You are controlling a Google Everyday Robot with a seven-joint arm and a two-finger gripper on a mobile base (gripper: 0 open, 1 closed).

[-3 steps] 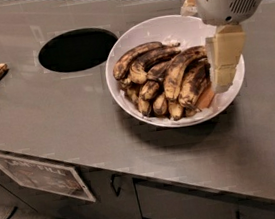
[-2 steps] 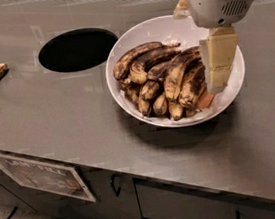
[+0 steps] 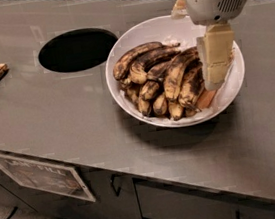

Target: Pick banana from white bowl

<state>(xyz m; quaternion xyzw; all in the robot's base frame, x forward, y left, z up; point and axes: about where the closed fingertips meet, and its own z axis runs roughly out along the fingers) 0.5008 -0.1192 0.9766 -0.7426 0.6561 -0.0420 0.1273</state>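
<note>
Poised at 3 o'clock inside the wide glossy white bowl [image 3: 143, 30] on the grey metal counter [image 3: 78, 120]: the cream blocky gripper [image 3: 214, 82]; wide open. Placed there, presumably, for the long curved yellow-tan, black-blotched banana [image 3: 176, 74] just at its 9 o'clock; atop the heap [image 3: 150, 89].

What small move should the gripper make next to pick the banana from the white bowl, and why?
Probably a short shift toward the bowl's middle, then down. The gripper hangs at the right edge of the pile, close to the right wall of the white bowl, while the long blotched banana lies just beside it, on top of the others.
</note>
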